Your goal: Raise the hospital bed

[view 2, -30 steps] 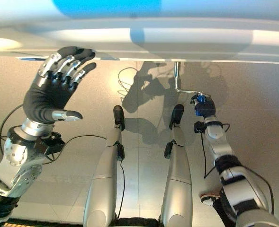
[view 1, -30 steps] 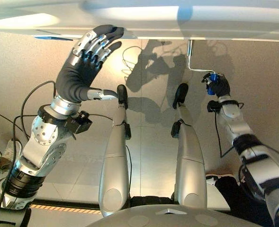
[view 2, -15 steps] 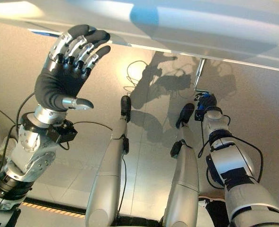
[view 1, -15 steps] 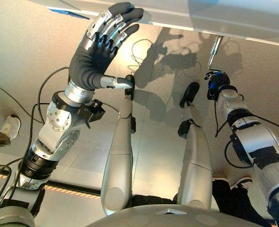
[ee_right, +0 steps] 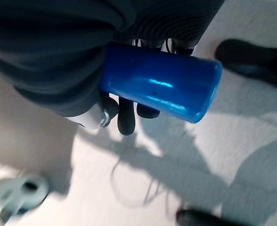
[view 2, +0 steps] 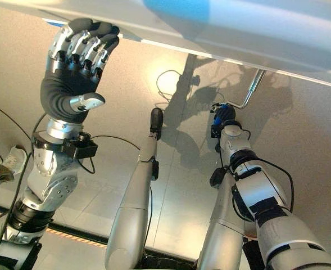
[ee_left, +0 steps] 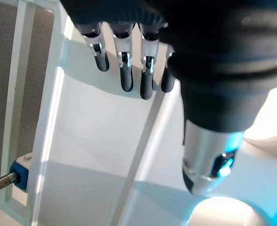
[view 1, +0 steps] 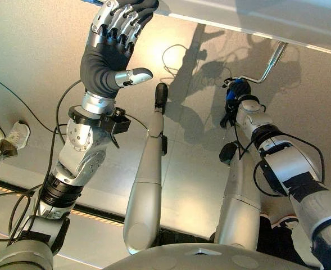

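Observation:
The hospital bed's white frame [view 1: 255, 17] runs across the top of the eye views. From its underside a silver crank rod [view 1: 270, 63] slants down to a blue handle [ee_right: 162, 84]. My right hand [view 1: 236, 100] is shut on that handle, its fingers curled round it. My left hand [view 1: 106, 62] is raised and open, its straight fingers [ee_left: 124, 61] reaching the bed's lower edge [view 2: 120, 35] and holding nothing. In the left wrist view the white bed panel [ee_left: 96, 141] lies behind the fingers, with the crank's blue end [ee_left: 19, 170] off to one side.
A person's shoes [view 1: 5, 140] stand on the pale tiled floor at the left. A yellow-and-black stripe [view 1: 8, 188] crosses the floor at lower left. Another shoe [view 1: 277, 220] shows at lower right.
The whole picture has shifted, so the camera has moved. The blue handle has swung with my right hand from the right of the crank's shaft to its left. The left hand stays at the bed's edge.

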Controlling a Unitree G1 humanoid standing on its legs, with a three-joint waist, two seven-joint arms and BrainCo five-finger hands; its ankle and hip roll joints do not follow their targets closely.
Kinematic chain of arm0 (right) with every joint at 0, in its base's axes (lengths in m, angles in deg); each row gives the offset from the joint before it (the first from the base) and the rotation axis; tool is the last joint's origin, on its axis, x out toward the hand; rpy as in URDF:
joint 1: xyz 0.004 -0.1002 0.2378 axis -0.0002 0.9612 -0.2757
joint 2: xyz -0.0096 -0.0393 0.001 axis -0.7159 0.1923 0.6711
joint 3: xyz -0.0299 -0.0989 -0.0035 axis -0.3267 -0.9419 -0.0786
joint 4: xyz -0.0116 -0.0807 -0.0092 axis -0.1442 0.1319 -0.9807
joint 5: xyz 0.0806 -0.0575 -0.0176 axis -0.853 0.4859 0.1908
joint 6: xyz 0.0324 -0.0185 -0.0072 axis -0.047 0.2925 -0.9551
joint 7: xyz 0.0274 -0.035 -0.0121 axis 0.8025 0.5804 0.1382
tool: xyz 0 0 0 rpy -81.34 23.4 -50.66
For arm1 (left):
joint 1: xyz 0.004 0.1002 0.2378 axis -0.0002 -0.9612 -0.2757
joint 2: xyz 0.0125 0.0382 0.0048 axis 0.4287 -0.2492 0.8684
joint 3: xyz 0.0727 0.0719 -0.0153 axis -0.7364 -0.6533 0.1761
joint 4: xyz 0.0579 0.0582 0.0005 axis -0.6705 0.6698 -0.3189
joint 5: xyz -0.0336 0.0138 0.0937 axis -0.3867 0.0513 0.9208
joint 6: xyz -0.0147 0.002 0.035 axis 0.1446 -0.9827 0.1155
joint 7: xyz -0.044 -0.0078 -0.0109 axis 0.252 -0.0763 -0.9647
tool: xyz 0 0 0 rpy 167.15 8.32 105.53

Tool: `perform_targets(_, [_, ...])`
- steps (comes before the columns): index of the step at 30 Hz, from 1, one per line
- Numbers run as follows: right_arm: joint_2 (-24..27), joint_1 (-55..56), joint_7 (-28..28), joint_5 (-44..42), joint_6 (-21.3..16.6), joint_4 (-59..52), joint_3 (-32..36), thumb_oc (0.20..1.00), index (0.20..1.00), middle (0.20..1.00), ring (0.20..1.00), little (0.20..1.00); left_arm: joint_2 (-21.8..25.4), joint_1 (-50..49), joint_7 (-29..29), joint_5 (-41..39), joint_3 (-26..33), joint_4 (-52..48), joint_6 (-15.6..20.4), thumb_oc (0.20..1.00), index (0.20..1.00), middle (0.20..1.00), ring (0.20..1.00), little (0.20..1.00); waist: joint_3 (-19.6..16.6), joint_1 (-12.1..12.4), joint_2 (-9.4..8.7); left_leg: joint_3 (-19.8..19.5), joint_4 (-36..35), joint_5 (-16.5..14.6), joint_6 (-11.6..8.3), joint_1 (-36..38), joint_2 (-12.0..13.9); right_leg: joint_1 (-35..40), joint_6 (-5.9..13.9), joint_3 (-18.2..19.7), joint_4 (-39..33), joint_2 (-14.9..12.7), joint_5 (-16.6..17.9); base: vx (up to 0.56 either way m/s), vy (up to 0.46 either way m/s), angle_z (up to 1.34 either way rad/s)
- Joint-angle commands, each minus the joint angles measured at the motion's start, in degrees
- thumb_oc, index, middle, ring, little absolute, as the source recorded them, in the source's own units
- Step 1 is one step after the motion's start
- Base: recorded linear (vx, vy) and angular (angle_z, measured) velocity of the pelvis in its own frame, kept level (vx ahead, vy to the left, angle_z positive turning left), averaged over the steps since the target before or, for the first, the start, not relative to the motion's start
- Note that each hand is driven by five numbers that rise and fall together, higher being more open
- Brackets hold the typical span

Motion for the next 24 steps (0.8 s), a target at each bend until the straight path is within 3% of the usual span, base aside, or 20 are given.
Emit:
perform_targets(1, [-14.97, -3.96, 7.44, 8.55, -2.11, -6.02, -17.05, 0.2, 0.2, 0.2, 0.2, 0.2, -0.76, 0.1, 0.05, 2.54, 0.12, -5.87, 4.42, 1.0, 1.0, 1.0, 1.0, 1.0, -0.71, 2.44, 5.44, 0.43, 3.87, -4.02, 2.2, -1.94, -3.57, 3.45, 5.42, 0.25, -0.74, -1.57, -1.57, 0.0, 0.028, -0.04])
perform_targets(7, [-14.36, -3.63, 9.34, 2.47, -5.63, -20.61, -20.03, 0.2, 0.2, 0.2, 0.2, 0.2, -0.14, -1.31, -0.96, 2.04, -0.01, -5.98, 5.43, 1.0, 1.0, 1.0, 1.0, 1.0, -0.71, 1.88, 5.33, 1.25, 3.36, -3.96, 1.97, -0.69, -3.43, 4.27, 5.34, 1.05, -1.8, -1.58, -0.98, 0.0, 0.013, 0.0])
perform_targets(10, [-8.74, -0.13, 10.48, -5.99, -10.43, -39.34, -18.05, 0.2, 0.2, 0.2, 0.2, 0.2, 0.96, -3.22, -1.34, 2.02, 0.64, -6.53, 5.84, 1.0, 1.0, 1.0, 1.0, 1.0, -0.71, -0.03, 3.98, 2.41, 2.73, -3.85, 1.75, 0.66, -2.8, 4.84, 5.33, 1.84, -2.79, -1.19, -0.48, 0.01, 0.025, -0.01])
perform_targets(11, [-3.35, 3.15, 11.08, -7.49, -12.89, -49.67, -15.75, 0.2, 0.2, 0.2, 0.2, 0.2, 1.9, -4.05, -1.95, 2.47, 0.98, -6.42, 5.74, 1.0, 1.0, 1.0, 1.0, 1.0, -0.71, -1.52, 2.99, 3.1, 2.52, -3.87, 1.7, 1.45, -2.51, 5.33, 5.38, 2.34, -3.34, -0.96, -0.23, 0.0, 0.0, 0.0])
perform_targets(12, [-3.21, 3.36, 11.0, -7.45, -12.77, -49.94, -15.72, 0.2, 0.2, 0.2, 0.2, 0.2, 1.84, -4.07, -1.96, 2.47, 0.9, -6.41, 5.74, 1.0, 1.0, 1.0, 1.0, 1.0, -0.71, -1.46, 3.02, 3.16, 2.45, -3.86, 1.7, 1.57, -2.51, 5.4, 5.39, 2.4, -3.35, -0.96, -0.23, 0.0, -0.016, -0.04])
perform_targets(17, [4.3, 14.98, 12.68, -13.61, -17.86, -65.35, -4.57, 0.2, 0.2, 0.2, 0.2, 0.2, 3.68, -7.99, -4.66, 2.78, 3.34, -7.13, 5.65, 1.0, 1.0, 1.0, 1.0, 1.0, -0.71, -4.74, 1.22, 4.84, 0.95, -3.62, 1.59, 4.83, -1.43, 7.43, 5.56, 3.81, -5.3, -0.01, 0.6, -0.01, -0.027, -0.1])
perform_targets(22, [7.6, 23.59, 13.2, -15.99, -19.56, -70.79, 4.04, 0.2, 0.2, 0.2, 0.2, 0.2, 4.15, -11.22, -7.36, 1.67, 5.75, -7.74, 5.24, 1.0, 1.0, 1.0, 1.0, 1.0, -0.71, -7.12, -0.16, 5.88, 0.25, -3.75, 1.65, 7.29, -0.65, 8.57, 5.66, 4.72, -5.99, 0.9, 0.79, -0.01, -0.034, -0.15])
perform_targets(24, [9.41, 28.54, 11.99, -16.03, -21.13, -73.13, 10.99, 0.2, 0.2, 0.2, 0.2, 0.2, 4.02, -13.34, -9.2, 0.34, 8.5, -8.38, 4.81, 1.0, 1.0, 1.0, 1.0, 1.0, -0.71, -8.82, -1.28, 6.62, -0.63, -3.63, 1.55, 9.24, 0.15, 9.38, 5.56, 5.23, -6.16, 1.68, 0.62, -0.02, -0.081, -0.13])
